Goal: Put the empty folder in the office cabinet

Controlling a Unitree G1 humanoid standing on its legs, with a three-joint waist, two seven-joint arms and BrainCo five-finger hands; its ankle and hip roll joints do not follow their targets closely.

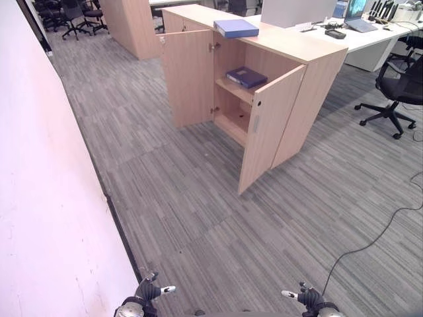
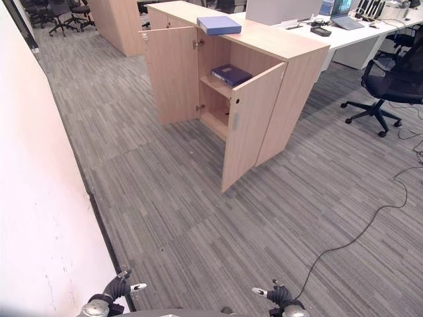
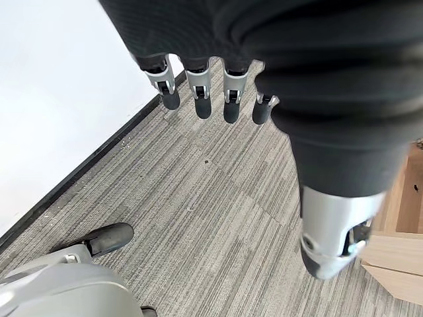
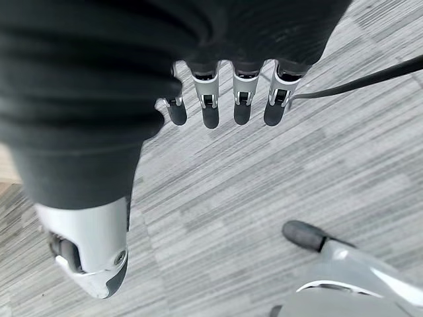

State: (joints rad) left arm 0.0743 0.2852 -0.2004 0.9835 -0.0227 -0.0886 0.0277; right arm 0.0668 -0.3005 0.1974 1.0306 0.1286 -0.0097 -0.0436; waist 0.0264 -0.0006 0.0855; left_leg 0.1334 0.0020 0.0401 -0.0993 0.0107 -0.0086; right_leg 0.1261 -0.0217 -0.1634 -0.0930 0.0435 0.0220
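Folder (image 1: 236, 28) lies atop the open cabinet (image 1: 317, 59), well apart from both empty, relaxed hands, left (image 1: 147, 290) and right (image 1: 308, 297); the open door (image 1: 268, 125) risks blocking approach.

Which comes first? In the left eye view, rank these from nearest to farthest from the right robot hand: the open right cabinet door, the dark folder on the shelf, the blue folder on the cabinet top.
Measured from the right robot hand, low in the view:
1. Open right cabinet door, swung out toward the robot.
2. Dark folder, lying on the shelf inside the cabinet.
3. Blue folder, lying on the cabinet top, farthest back.
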